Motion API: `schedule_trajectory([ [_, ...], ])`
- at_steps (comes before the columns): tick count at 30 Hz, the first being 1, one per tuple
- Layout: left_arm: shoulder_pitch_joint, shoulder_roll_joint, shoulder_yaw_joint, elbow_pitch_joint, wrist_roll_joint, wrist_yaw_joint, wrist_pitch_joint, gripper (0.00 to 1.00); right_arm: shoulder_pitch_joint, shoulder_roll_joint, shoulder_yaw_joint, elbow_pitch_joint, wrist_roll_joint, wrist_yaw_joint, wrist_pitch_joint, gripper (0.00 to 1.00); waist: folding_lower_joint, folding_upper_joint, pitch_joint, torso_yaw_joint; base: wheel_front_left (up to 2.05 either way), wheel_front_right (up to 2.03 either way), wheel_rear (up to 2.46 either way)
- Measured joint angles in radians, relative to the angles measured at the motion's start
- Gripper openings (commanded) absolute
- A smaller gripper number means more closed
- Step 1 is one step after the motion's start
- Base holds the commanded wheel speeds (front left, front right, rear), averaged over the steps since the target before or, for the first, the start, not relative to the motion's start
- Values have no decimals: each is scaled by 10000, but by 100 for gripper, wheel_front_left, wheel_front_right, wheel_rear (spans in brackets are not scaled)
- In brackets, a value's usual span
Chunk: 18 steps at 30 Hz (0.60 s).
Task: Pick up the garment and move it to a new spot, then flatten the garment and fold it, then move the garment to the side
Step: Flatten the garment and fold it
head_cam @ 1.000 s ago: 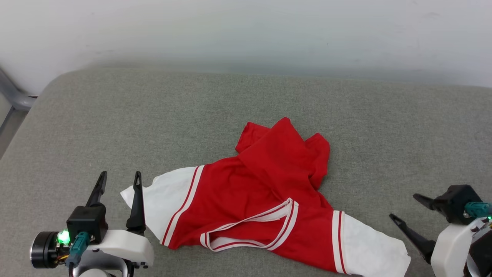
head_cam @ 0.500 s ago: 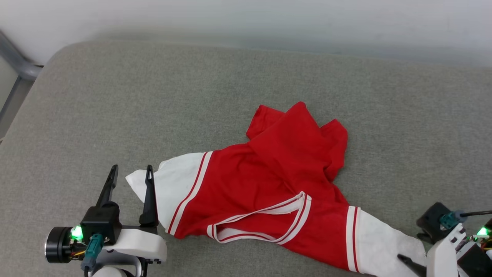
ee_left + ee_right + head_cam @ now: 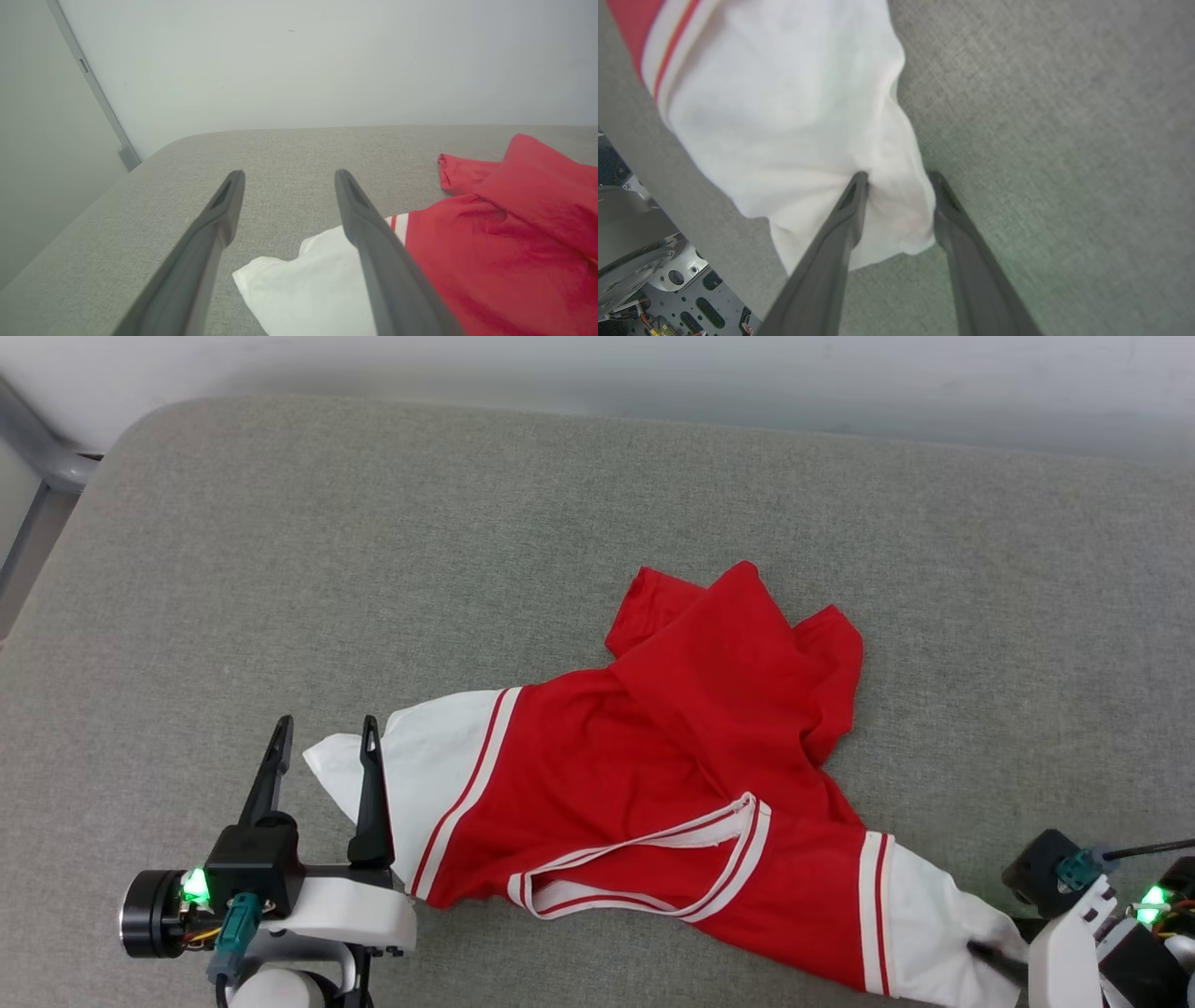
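Our crumpled red-and-white jersey [image 3: 635, 765] lies unlifted by the grey cushion's [image 3: 280, 523] front edge; right gripper [image 3: 899, 176] straddles its sleeve [image 3: 794, 116] unclamped, left gripper [image 3: 328, 721] gapes.

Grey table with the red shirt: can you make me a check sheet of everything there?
Surface: grey fabric surface, rounded corner.
Job's things: garment crumpled, red body bunched, neckline up.
Clutter: nothing seen.
Grippers: left gripper open, one finger above a white sleeve. Right gripper astride the other sleeve, jaws apart, cloth puckering between them, not pinched yet.
Cables: teal connector and thin wires at the left wrist; second teal connector with black cable at the right wrist.
Surroundings: pale wall behind; grey metal frame on the left.
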Motion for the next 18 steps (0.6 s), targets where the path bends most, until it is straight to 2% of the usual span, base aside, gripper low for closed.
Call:
schedule_trajectory([
  [6,2,-372,370,86,351,-378,0,100,-1029,180,-167,449,-96,21,-911,0,1,1,-59,-37,0,0,0],
  [18,-11,-1028,907,303,924,-1005,0,100,-4262,-109,-736,1801,-665,4,-1946,0,2,1,-28,315,0,0,0],
])
